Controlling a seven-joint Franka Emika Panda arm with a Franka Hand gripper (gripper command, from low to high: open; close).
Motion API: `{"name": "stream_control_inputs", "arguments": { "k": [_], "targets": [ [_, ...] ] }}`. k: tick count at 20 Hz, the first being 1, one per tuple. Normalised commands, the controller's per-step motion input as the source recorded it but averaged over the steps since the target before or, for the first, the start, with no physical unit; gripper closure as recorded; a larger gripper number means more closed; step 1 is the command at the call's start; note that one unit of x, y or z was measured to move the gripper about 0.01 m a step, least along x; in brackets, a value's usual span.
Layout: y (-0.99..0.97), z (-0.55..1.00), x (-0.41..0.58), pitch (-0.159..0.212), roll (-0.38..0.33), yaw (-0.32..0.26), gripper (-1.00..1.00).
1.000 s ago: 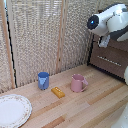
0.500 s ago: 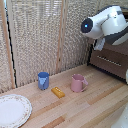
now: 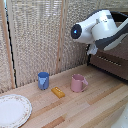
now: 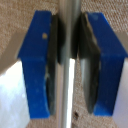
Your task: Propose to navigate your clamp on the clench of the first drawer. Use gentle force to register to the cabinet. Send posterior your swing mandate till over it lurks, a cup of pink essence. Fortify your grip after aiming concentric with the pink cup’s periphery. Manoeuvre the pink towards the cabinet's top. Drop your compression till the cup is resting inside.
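In the wrist view my gripper (image 4: 68,60) is shut on the clench (image 4: 66,105), a slim silver bar, with a blue finger (image 4: 36,65) on each side and dark pads pressed against it. In the exterior view the clamp (image 3: 93,49) hangs below the bulky white arm, at the front of the dark brown first drawer (image 3: 109,64) of the cabinet (image 3: 121,50) on the exterior view's right. The handle itself is too small to make out there. The pink cup (image 3: 77,82) stands upright on the wooden table, below and to the exterior view's left of the gripper.
A blue cup (image 3: 43,80) stands left of the pink one, with a small yellow block (image 3: 58,92) lying between them. A patterned white plate (image 3: 12,110) sits at the front left. A reed screen (image 3: 40,35) closes off the back.
The arm has moved steadily towards the exterior view's left, away from the cabinet, and the drawer front appears to have come out with it. The cups, block and plate have not moved.
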Motion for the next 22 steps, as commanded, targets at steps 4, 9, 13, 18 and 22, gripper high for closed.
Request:
{"name": "stream_control_inputs", "arguments": {
  "k": [4, 9, 13, 18, 22],
  "targets": [
    [0.36, 0.01, 0.201, -0.002, 0.061, -0.228, -1.0],
    [0.1, 0.5, 0.013, -0.005, 0.191, -0.107, -1.0],
    [0.24, 0.4, -0.004, 0.009, 0.255, -0.072, -1.0],
    [0.39, 0.21, -0.013, 0.029, 0.308, -0.104, -1.0],
    [0.37, 0.07, 0.015, 0.09, 0.334, -0.132, -1.0]
  ]
}}
